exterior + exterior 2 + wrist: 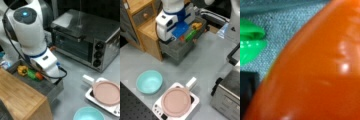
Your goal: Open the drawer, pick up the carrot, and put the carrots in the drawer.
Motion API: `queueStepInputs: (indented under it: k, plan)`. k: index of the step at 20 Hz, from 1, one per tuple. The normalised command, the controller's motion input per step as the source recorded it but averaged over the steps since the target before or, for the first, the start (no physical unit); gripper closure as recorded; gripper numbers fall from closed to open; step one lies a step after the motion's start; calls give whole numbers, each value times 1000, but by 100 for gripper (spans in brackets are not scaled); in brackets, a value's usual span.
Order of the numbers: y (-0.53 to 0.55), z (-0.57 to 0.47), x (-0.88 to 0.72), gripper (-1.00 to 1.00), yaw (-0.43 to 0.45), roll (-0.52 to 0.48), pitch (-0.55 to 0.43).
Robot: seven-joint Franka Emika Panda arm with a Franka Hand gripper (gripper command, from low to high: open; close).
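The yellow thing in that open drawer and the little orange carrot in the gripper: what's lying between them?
A green vegetable lies between the yellow item and the carrot, which the gripper holds over the open drawer, in both front views. The tool is hidden behind the arm's end there.

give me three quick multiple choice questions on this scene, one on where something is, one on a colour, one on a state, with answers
1. Where is the carrot?
A. in the bowl
B. in the gripper
C. on the toaster oven

2. What colour is the bowl?
A. teal
B. red
C. black

3. What state is the drawer in?
A. pushed shut
C. taken out and lying on the table
B. pulled open

Answers:
1. B: in a front view the carrot is held in the gripper, over the drawer beside a green vegetable.
2. A: both front views show a teal bowl near the pink pan.
3. B: its inside shows, with toys lying in it.
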Motion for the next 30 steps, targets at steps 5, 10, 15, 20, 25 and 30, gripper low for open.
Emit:
queueStepInputs:
  k: [5,10,15,20,25,30]
  plan:
    - [-68,-161,-148,100,70,78,-194]
    - [-39,-146,-95,100,75,98,-196]
    - [7,-123,-14,100,74,114,-191]
    - [82,-99,51,100,50,121,-189]
    - [134,-132,108,100,32,132,-178]
    - [98,-157,62,-100,-7,158,-150]
